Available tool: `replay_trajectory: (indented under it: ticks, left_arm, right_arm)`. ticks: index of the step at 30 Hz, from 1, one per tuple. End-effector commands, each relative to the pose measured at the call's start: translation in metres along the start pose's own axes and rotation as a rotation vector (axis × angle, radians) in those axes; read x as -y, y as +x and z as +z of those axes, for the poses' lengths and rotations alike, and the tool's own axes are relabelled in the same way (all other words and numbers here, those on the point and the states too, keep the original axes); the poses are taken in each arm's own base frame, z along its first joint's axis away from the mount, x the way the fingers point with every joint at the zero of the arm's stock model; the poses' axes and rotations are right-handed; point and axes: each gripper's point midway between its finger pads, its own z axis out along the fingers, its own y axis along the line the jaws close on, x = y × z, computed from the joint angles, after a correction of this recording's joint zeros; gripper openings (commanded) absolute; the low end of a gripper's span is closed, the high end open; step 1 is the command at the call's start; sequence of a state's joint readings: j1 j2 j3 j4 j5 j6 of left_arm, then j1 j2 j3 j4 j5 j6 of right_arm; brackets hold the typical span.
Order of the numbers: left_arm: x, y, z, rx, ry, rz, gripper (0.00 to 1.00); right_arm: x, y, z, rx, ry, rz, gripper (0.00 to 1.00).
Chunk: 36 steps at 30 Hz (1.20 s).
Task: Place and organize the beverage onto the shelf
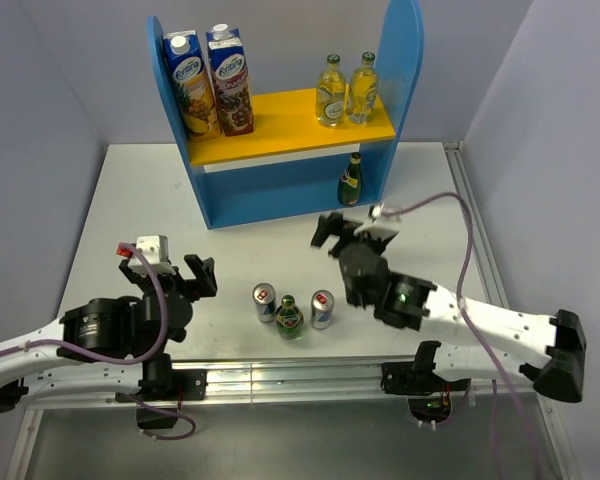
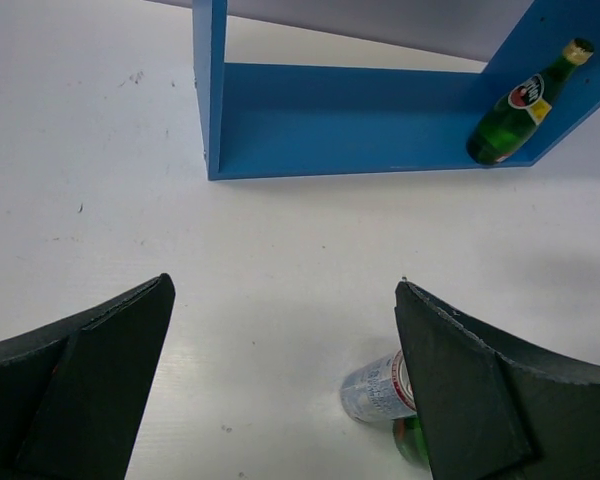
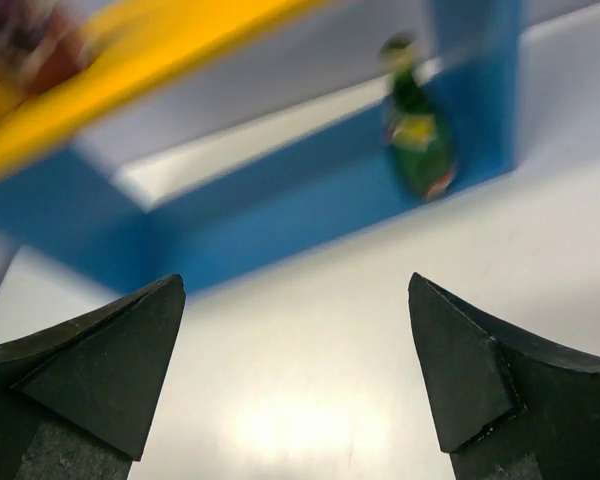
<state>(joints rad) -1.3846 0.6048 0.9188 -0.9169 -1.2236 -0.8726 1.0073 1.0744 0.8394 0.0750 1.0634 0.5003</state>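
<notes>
1. We see the left gripper (image 1: 202,274) well above the white table (image 1: 120,200). Its jaws are spread as wide as they go and hold nothing. In its wrist view, mostly bare table lies between the two dark fingers (image 2: 80,400).
2. Well beyond those jaws stands the blue shelf (image 1: 270,190). On the left end of its yellow board (image 1: 280,125), two tall juice cartons (image 1: 210,82) stand upright side by side.
3. Just off the right-hand side of the left jaws, three drinks stand in a row on the table: the left can (image 1: 264,302), the loose green bottle (image 1: 289,317) and the right can (image 1: 322,309). The bottle stands between the cans. In the left wrist view we make out one can at the inner edge of the right-hand finger, with green glass under it. The finger partly hides both.
4. The right gripper (image 1: 330,236) is above the table and points toward the shelf. Its jaws also stand fully apart and are empty. The row of three lies behind them and to their left. Its wrist view is blurred.
5. Ahead of the right jaws, on the right-hand finger's side, the shelved green bottle (image 1: 351,182) stands upright in the lower compartment. It is close against the right side panel (image 1: 405,50).
6. Higher up, beyond the same jaws, two clear yellowish bottles (image 1: 346,90) stand upright side by side on the right end of the yellow board.
</notes>
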Motion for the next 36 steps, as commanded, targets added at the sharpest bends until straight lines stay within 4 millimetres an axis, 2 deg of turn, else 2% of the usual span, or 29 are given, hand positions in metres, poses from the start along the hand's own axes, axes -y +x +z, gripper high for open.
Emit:
replay_trajectory:
  ticks: [1, 2, 3, 6, 7, 8, 9, 10, 11, 13, 14, 20, 24, 25, 27, 28, 31, 36]
  left_arm:
    - [-0.003, -0.002, 0.003, 0.020, -0.053, 0.006, 0.99]
    - [-0.001, 0.000, 0.004, 0.016, -0.057, 0.022, 0.99]
    - [0.000, 0.000, 0.004, 0.015, -0.058, 0.025, 0.99]
    - [0.000, 0.002, 0.004, 0.013, -0.061, 0.035, 0.99]
    - [0.000, 0.001, 0.004, 0.015, -0.061, 0.032, 0.99]
    - [0.001, 0.000, 0.004, 0.017, -0.059, 0.026, 0.99]
    - [0.001, 0.000, 0.004, 0.016, -0.055, 0.027, 0.99]
    - [0.002, 0.000, 0.004, 0.016, -0.053, 0.024, 0.99]
    - [0.002, -0.001, 0.004, 0.017, -0.051, 0.020, 0.99]
    - [0.004, 0.000, 0.004, 0.013, -0.044, 0.020, 0.99]
    - [0.005, 0.001, 0.004, 0.012, -0.038, 0.022, 0.99]
    - [0.011, 0.007, 0.007, 0.002, -0.044, 0.057, 0.99]
    - [0.011, 0.009, 0.007, -0.004, -0.049, 0.073, 0.99]
    - [0.011, 0.008, 0.007, -0.003, -0.045, 0.066, 0.99]
    - [0.011, 0.008, 0.007, -0.002, -0.038, 0.064, 0.99]
    - [0.011, 0.006, 0.006, 0.001, -0.033, 0.050, 0.99]
    - [0.010, 0.005, 0.005, 0.004, -0.024, 0.045, 0.99]
    - [0.011, 0.006, 0.005, 0.000, -0.024, 0.052, 0.99]
  right_arm:
    - [0.007, 0.047, -0.054, -0.131, -0.080, -0.048, 1.00]
    - [0.014, 0.055, -0.065, -0.156, -0.088, -0.097, 1.00]
    - [0.003, 0.064, -0.086, -0.192, -0.152, -0.067, 1.00]
    - [-0.008, 0.074, -0.120, -0.251, -0.256, -0.082, 1.00]
    - [-0.019, 0.081, -0.144, -0.286, -0.341, -0.100, 1.00]
    - [-0.018, 0.085, -0.153, -0.285, -0.358, -0.140, 1.00]
    - [-0.024, 0.086, -0.163, -0.303, -0.370, -0.098, 1.00]
    - [-0.027, 0.093, -0.178, -0.327, -0.413, -0.120, 1.00]
    - [-0.025, 0.103, -0.182, -0.333, -0.415, -0.173, 1.00]
    - [-0.030, 0.111, -0.191, -0.358, -0.422, -0.165, 1.00]
    - [-0.031, 0.120, -0.193, -0.360, -0.423, -0.192, 1.00]
    - [-0.043, 0.133, -0.201, -0.350, -0.428, -0.194, 1.00]
    - [-0.046, 0.140, -0.196, -0.318, -0.427, -0.222, 1.00]
    - [-0.052, 0.141, -0.196, -0.325, -0.432, -0.194, 1.00]
    - [-0.051, 0.145, -0.187, -0.316, -0.424, -0.225, 0.99]
    - [-0.058, 0.145, -0.186, -0.318, -0.431, -0.191, 0.98]
    - [-0.062, 0.150, -0.177, -0.322, -0.438, -0.197, 0.93]
    - [-0.059, 0.163, -0.162, -0.333, -0.405, -0.229, 0.78]
